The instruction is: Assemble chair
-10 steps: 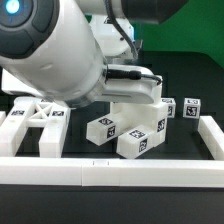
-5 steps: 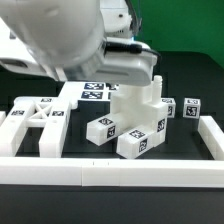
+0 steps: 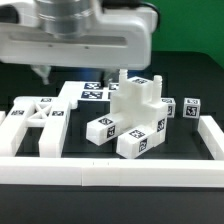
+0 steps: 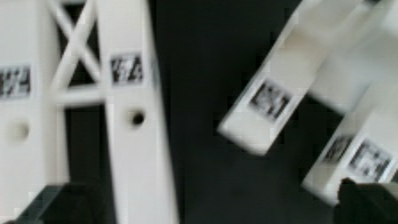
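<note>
Gripper (image 4: 214, 208) spread wide, released, nothing between the jaws; dark fingertips (image 4: 57, 203) show at the edge of the wrist view, blurred. One grey finger (image 3: 40, 72) hangs clear in the exterior view, above the frame (image 3: 40, 115), not touching it. Arm (image 3: 80, 35) fills the top of the exterior view, bulky white and grey casing held level, wrist pointing down at the table (image 3: 100, 205). Table is matt black; green backdrop (image 3: 195, 40) behind. Chair parts all lie loose on the table inside the rails (image 3: 110, 172), long plain white bars along the near edge and the exterior view's right. Frame flat at the exterior view's left, white plastic, X-braced, small black-and-white tags on it; wrist view shows its cross brace and round holes in its bars. Block (image 3: 138, 98) stands mid-table, stepped and notched, tallest part. Pegs (image 3: 125, 132) lie just before it, tagged, with a gap between them. Two small cubes (image 3: 182, 108) at the exterior view's right. Marker board (image 3: 92, 92) flat behind frame and block
</note>
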Available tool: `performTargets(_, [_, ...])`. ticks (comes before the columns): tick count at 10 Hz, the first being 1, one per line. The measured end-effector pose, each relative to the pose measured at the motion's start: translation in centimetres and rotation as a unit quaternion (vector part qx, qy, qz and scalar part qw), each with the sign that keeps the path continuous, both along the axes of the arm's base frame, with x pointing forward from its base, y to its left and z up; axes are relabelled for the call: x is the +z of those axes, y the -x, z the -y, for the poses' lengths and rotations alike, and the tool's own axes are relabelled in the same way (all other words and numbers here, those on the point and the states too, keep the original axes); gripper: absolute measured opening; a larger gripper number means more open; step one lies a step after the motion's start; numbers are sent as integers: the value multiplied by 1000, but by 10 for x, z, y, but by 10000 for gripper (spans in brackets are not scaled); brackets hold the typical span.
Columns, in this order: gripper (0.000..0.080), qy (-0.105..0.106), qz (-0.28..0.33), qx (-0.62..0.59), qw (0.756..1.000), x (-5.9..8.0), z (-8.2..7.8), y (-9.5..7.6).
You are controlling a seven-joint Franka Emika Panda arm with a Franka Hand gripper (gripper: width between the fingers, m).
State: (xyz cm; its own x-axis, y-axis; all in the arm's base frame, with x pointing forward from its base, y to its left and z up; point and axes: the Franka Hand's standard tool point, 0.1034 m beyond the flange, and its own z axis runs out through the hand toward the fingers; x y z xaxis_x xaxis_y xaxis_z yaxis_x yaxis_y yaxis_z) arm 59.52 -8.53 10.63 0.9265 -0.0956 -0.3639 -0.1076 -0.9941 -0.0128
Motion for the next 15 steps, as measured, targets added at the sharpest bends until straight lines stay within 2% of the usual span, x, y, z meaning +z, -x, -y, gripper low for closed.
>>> performTargets(1, [649,-12,30,15,999,-4,8,2])
performTargets(2, [649,-18,71,41,996,-15,16,-2])
performTargets(4, [649,4,143,36,989,-14,22,-10])
performTargets(5, [649,16,172,34,984,-15,26,-9])
performTargets(8, [649,12,165,36,986,-29,31,2])
performTargets(11, [649,8,162,28,986,-49,20,7])
performTargets(15, [649,9,158,24,987,-53,19,8])
